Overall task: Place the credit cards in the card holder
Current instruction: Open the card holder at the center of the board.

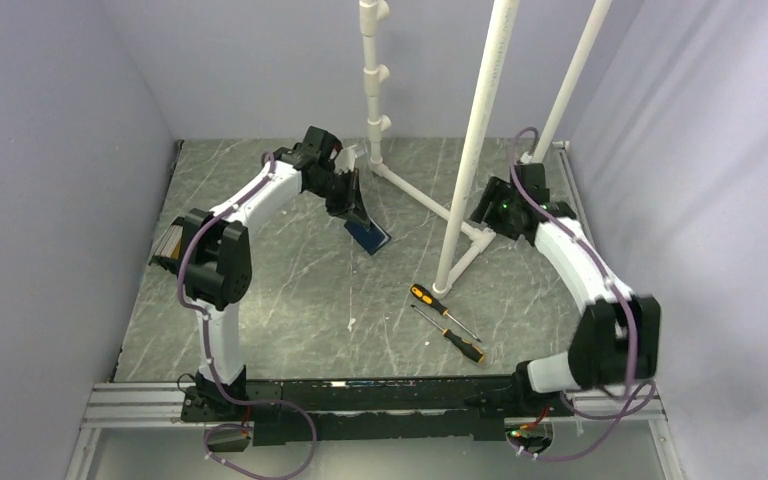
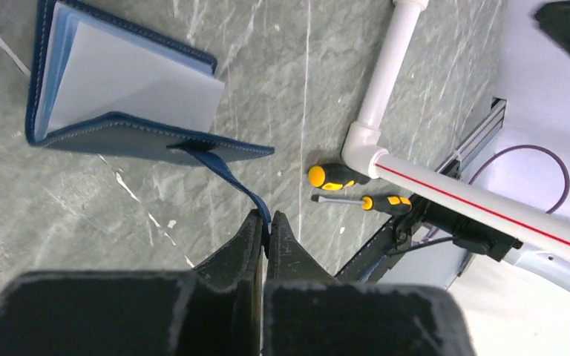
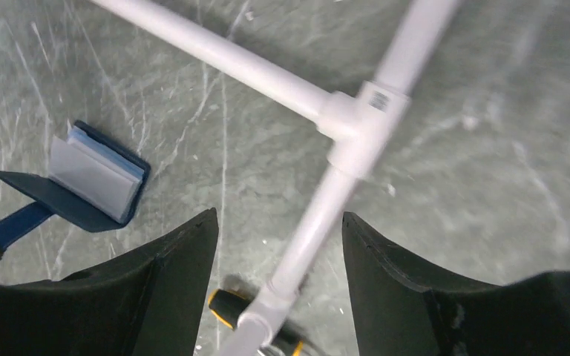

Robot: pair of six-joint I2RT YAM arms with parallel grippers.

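Note:
The card holder (image 1: 368, 236) is a navy folding case that hangs open over the grey table, in the middle toward the back. In the left wrist view the card holder (image 2: 156, 141) shows pale blue-white leaves inside, and I cannot tell whether any of them are credit cards. Its navy clasp strap (image 2: 230, 178) runs into my left gripper (image 2: 268, 222), which is shut on the strap's end. My left gripper (image 1: 352, 205) hangs just above the case. My right gripper (image 3: 278, 215) is open and holds nothing; it hovers over the white pipe, with the card holder (image 3: 82, 200) off to its left.
A white PVC pipe frame (image 1: 460, 200) rises from the back of the table, and its base tee (image 3: 349, 119) lies under my right gripper (image 1: 495, 205). Two yellow-and-black-handled screwdrivers (image 1: 445, 310) (image 1: 457, 340) lie in front of it. A dark object (image 1: 165, 250) sits half hidden behind the left arm.

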